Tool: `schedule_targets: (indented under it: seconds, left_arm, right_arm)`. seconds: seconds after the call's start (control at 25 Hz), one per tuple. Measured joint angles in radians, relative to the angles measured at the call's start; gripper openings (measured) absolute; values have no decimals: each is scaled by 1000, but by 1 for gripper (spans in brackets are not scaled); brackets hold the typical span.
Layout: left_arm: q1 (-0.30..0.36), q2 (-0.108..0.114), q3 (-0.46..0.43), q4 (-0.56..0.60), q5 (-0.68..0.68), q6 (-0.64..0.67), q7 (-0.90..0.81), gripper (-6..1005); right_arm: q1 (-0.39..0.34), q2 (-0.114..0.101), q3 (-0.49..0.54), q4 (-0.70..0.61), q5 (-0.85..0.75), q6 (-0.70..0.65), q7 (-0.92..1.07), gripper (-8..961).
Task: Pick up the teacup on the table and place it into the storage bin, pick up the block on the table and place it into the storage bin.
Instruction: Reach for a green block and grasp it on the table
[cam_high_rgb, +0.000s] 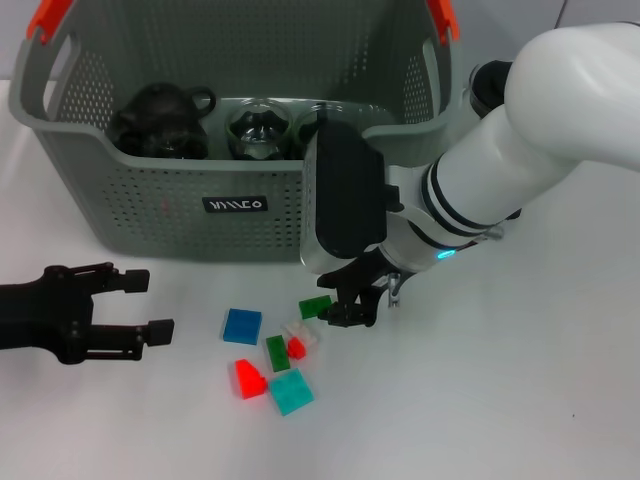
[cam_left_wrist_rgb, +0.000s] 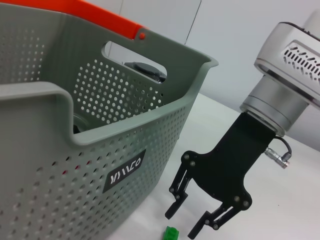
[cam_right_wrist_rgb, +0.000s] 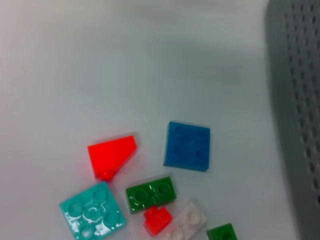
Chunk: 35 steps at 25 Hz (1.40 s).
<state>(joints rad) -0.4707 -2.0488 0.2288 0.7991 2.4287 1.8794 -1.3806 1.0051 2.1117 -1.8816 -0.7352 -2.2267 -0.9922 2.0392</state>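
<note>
Right gripper (cam_high_rgb: 352, 304), black, hangs just above the white flat table (cam_high_rgb: 520, 400), fingers parted and holding nothing. A small dark green plastic block (cam_high_rgb: 315, 307) lies at its 9 o'clock, just beside the fingertips. More blocks are scattered at 7 to 8 o'clock: blue square (cam_high_rgb: 242, 326), clear (cam_high_rgb: 300, 333), red wedge (cam_high_rgb: 247, 379), teal square (cam_high_rgb: 291, 391). The large grey perforated storage bin (cam_high_rgb: 180, 210) stands at 11 o'clock. Left gripper (cam_high_rgb: 125, 310) rests open and empty at 9 o'clock, well apart.
</note>
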Motion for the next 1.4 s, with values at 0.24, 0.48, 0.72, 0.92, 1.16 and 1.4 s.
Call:
schedule_targets:
  seconds: [0.24,0.48,0.72,0.92,1.16,1.4]
  left_arm:
    - [2,-1,0,0,-1,-1,0,891]
    - [2,-2,0,0,-1,-1,0,890]
    - [5,-4,0,0,-1,0,0,890]
    - [6,-4,0,0,-1,0,0,891]
    - [6,-4,0,0,-1,-1,0,891]
    - [6,-4,0,0,0,-2,-1,890]
  right_arm:
    - [2,2,-7,21,20,7,-30,382]
    - [3,4,-25,33,44,29,-46,382]
    - [5,4,-27,47,55,55,-59,383]
    - [5,4,-27,55,57,68,-60,383]
    - [5,4,-27,69,83,78,-71,383]
    - [6,4,-27,77,111,70,-84,352]
